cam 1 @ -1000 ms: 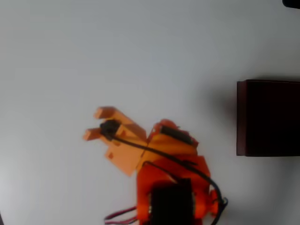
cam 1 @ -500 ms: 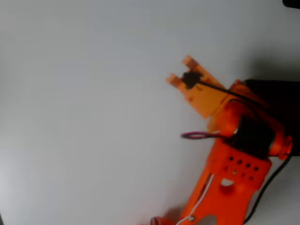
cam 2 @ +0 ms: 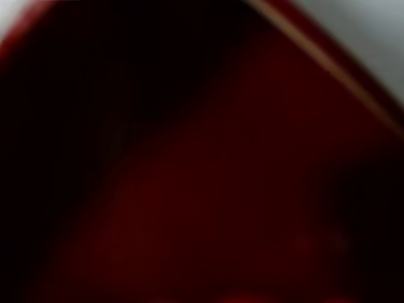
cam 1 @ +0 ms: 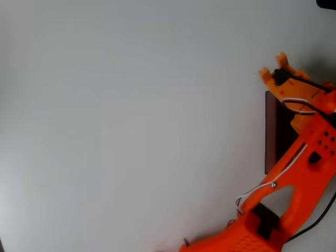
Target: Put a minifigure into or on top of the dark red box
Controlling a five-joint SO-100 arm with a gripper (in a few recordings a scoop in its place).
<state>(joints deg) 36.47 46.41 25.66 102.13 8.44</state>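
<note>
Over at the overhead view's right edge, the orange arm [cam 1: 294,178] stretches up across the box [cam 1: 271,131], pincer [cam 1: 273,64] just past its top-left corner above the pale bench [cam 1: 131,121], tips a little apart. Whether they hold anything, I cannot tell. Wrist view: blurred dark red box interior [cam 2: 189,189], up close.

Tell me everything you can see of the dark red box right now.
In the overhead view the dark red box sits at the right edge of the pale table. Its thin maroon left wall and a strip of near-black interior show; the orange arm covers the rest. The gripper points past its upper left corner. The wrist view, blurred, looks at dark red surfaces with a thin pale rim line running diagonally. Whether anything lies inside or touches it cannot be told.
</note>
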